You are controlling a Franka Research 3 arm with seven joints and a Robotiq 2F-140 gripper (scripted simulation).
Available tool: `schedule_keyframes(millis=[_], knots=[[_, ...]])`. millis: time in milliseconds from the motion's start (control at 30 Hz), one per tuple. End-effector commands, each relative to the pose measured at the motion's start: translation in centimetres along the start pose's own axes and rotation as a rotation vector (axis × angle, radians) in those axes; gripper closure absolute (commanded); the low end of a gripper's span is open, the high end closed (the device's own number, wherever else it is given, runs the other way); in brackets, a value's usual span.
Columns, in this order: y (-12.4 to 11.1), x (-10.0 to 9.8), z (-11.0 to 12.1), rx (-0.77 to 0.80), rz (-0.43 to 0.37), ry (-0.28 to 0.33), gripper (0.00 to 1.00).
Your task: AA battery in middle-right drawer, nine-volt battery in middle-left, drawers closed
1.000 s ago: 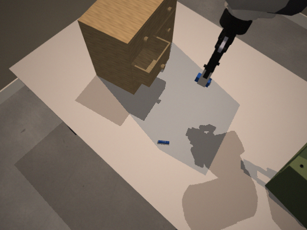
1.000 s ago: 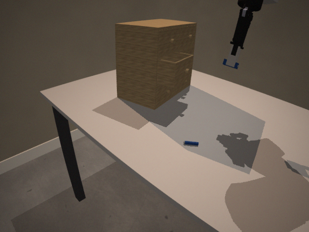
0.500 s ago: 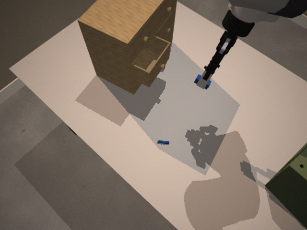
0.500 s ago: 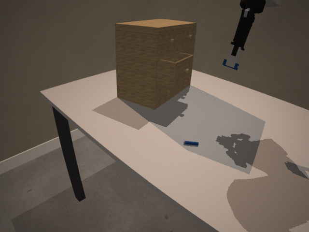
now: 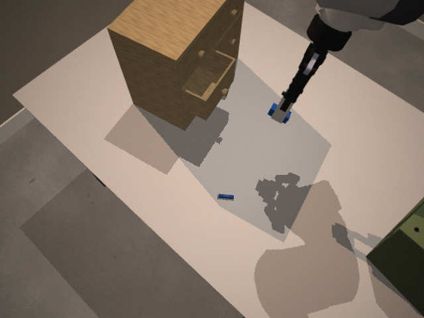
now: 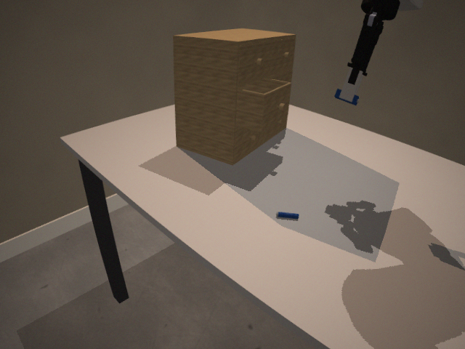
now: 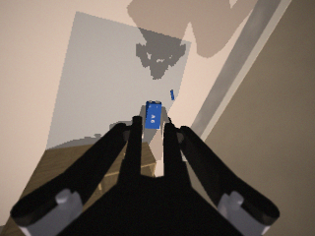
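Note:
The wooden chest (image 5: 174, 57) stands at the back of the table, its drawer fronts facing the grey shadow. The left drawer of its middle row (image 5: 209, 77) is pulled out part way and looks empty; it also shows in the exterior view (image 6: 267, 86). The other drawers sit flush. My gripper (image 5: 280, 114) hangs high above the shadow, to the right of the open drawer and apart from it, shut on the blue nine-volt battery (image 7: 153, 114). The AA battery (image 5: 225, 196) (image 6: 287, 215), a small blue cylinder, lies near the shadow's front edge.
A grey shadow (image 5: 256, 154) covers the table in front of the chest. A dark green box (image 5: 404, 250) sits at the table's right edge. The table's near edge runs some way off from the AA battery.

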State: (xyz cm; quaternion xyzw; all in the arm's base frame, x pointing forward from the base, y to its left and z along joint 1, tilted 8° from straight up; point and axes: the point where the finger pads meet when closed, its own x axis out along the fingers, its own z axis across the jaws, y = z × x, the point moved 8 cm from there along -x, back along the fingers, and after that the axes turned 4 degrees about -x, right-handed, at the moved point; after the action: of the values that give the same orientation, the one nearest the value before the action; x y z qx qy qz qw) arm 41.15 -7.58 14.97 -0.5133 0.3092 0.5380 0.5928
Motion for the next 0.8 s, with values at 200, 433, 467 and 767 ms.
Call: schedule_keyframes(millis=[200, 433, 467, 767], knots=[[0.45, 0.27, 0.45, -0.026, -0.048, -0.039, 0.86], [0.45, 0.27, 0.45, -0.026, -0.048, -0.039, 0.86], [0.45, 0.27, 0.45, -0.026, -0.048, -0.039, 0.86], [0.45, 0.27, 0.45, -0.026, -0.048, -0.039, 0.86]])
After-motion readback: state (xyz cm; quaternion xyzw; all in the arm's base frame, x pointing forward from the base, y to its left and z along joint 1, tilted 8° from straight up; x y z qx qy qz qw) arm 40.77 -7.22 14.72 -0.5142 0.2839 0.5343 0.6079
